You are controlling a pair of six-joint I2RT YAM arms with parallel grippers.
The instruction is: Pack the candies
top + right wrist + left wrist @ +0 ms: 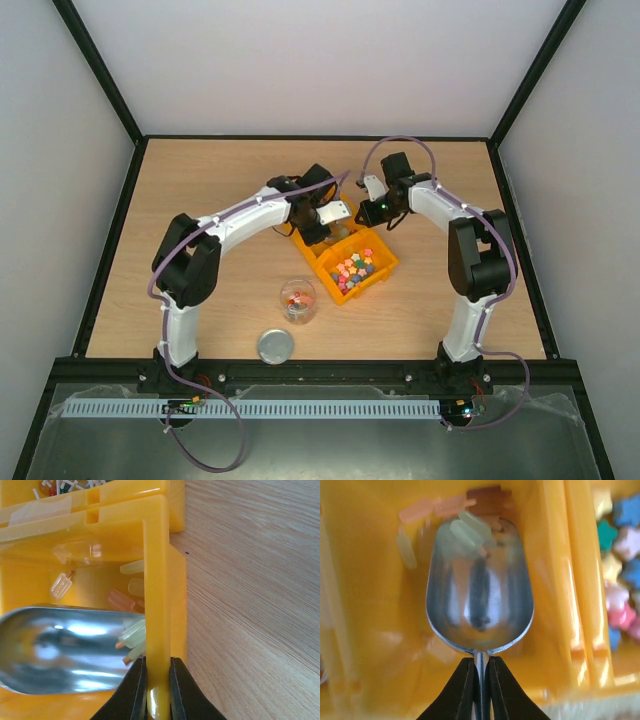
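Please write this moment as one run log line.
left gripper: shut on shiny metal scoop | right gripper: shut on yellow plastic bin wall | pale sweets: at scoop mouth

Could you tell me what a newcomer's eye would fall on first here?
The bright yellow bin mid-table, with pastel pieces in its right compartment. The left hand is shut on a shiny metal scoop dipped into another compartment, while the right hand pinches the bin's outer wall. A clear jar and a round lid sit nearer the arms' bases.

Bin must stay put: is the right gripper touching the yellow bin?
Touching. Right wrist view: the right gripper pinches the wall of the yellow bin from both sides.
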